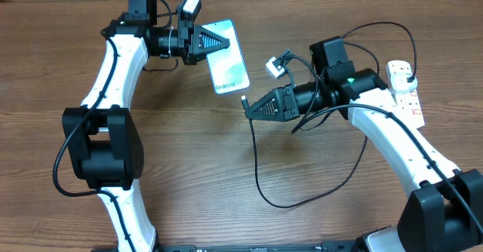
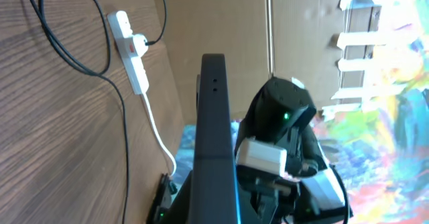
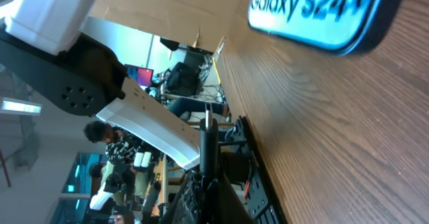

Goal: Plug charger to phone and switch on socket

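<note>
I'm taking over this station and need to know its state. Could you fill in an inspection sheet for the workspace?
Surface: wood-grain table, nothing spilled.
Job's things: phone screen up; connector close to its Galaxy end, not yet inserted; power strip at the right rear, switch position unreadable.
Clutter: nothing seen.
Grippers: left gripper closed on the phone's far end; right gripper closed on the connector.
Cables: charger cable loops slack over the table toward the power strip; thick white cord leaves the strip.
Surroundings: cardboard wall behind the table; a person in the background of the right wrist view.
</note>
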Available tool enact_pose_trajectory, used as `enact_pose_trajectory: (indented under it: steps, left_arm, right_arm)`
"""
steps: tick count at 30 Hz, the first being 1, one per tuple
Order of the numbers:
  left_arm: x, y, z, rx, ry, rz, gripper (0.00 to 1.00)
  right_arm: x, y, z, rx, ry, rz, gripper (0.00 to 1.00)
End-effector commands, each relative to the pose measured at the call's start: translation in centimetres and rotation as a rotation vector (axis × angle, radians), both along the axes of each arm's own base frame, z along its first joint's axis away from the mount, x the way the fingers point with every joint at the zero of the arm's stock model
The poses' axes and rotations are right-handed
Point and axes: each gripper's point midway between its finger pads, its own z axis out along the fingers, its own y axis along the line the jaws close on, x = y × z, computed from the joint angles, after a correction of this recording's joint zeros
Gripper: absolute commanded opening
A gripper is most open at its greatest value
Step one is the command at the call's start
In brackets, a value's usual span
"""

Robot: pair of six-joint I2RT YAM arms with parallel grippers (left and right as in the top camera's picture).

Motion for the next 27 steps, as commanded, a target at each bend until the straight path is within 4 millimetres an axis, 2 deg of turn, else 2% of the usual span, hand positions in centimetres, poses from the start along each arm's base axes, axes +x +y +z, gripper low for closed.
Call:
enact_pose_trajectory:
  steps: [1,8,27]
  left_arm:
    - [0.1,0.1,2.0,-0.040,0.078,-0.018,0.04]
    - [0.3,0.1,2.1,-0.041,0.053,-0.019,0.04]
    - [0.7,-0.1,2.3,-0.041,-0.013,-0.022,0.04]
  right_arm:
    - [0.3,0.2,0.1,-0.047,0.012,-0.040,0.04]
    - [1.4,0.7,0.7,-0.029,0.005,-0.066,0.04]
    - [2.8,0.7,-0.9,-0.078,0.013,-0.113,0.04]
